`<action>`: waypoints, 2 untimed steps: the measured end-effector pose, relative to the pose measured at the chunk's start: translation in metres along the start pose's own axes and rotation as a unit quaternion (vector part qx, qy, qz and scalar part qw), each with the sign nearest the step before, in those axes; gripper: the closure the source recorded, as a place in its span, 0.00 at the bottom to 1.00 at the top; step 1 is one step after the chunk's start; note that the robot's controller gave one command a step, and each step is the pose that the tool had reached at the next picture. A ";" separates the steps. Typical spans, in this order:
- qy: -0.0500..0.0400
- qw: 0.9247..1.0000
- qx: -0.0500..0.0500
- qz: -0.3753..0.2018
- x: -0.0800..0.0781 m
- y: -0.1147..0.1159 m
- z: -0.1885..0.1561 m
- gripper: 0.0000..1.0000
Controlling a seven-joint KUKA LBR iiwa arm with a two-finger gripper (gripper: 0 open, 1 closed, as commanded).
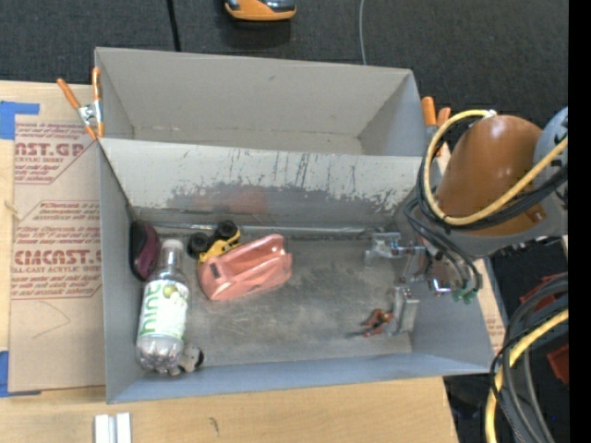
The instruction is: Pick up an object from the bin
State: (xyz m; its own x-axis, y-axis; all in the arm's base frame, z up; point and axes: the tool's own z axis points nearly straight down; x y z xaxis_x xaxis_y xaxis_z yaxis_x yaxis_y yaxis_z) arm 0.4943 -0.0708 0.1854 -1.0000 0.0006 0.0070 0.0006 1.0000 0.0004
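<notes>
Nothing is picked yet. The two-finger gripper (393,280) hangs low over the bare right side of the grey metal bin (277,109), fingers apart and nothing between them. A small reddish scrap (374,322) lies just beside the lower finger; what it is I cannot tell. The rest lies well apart to the left: a pink rounded plastic case (245,268) nearest, then a yellow-and-black toy car (214,241), a clear plastic bottle with a green label (164,312) and a dark maroon oval piece (143,250). Closing on something and lifting it both remain.
</notes>
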 end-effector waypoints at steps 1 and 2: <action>-0.004 1.000 0.000 -0.001 -0.002 0.000 -0.004 0.00; -0.007 0.999 0.001 -0.036 0.000 -0.017 0.038 0.00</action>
State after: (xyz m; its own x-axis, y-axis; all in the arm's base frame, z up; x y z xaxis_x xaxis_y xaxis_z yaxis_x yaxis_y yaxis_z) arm 0.4945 -0.0874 0.1477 -0.9975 -0.0706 -0.0066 -0.0706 0.9975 -0.0012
